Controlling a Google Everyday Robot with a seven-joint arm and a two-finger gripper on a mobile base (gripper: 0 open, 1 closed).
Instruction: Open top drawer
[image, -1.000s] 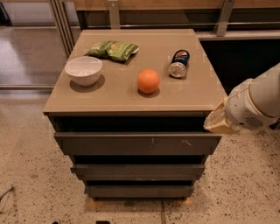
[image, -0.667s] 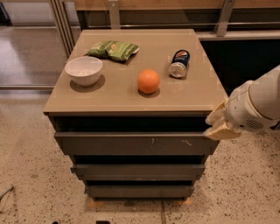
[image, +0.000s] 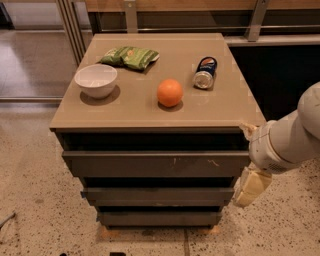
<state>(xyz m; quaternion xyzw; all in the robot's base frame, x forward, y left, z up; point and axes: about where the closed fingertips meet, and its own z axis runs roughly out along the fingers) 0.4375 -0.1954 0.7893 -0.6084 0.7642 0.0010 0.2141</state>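
Note:
The top drawer (image: 150, 164) is the widest dark grey-brown front of three under the tan cabinet top (image: 220, 107), with pale scratch marks right of centre. A dark gap runs above it, and it sits pushed in under the top's edge. My gripper (image: 251, 184), pale cream on a white arm (image: 290, 140), hangs just off the cabinet's right front corner. It is level with the top drawer's right end and the gap below it, and holds nothing that I can see.
On the cabinet top are a white bowl (image: 96, 80), a green chip bag (image: 131, 56), an orange (image: 170, 92) and a can lying on its side (image: 205, 73). Two narrower drawer fronts (image: 157, 195) sit below. The floor is speckled, and a railing runs behind.
My gripper has moved down, from beside the cabinet top's right front corner to beside the top drawer's right end.

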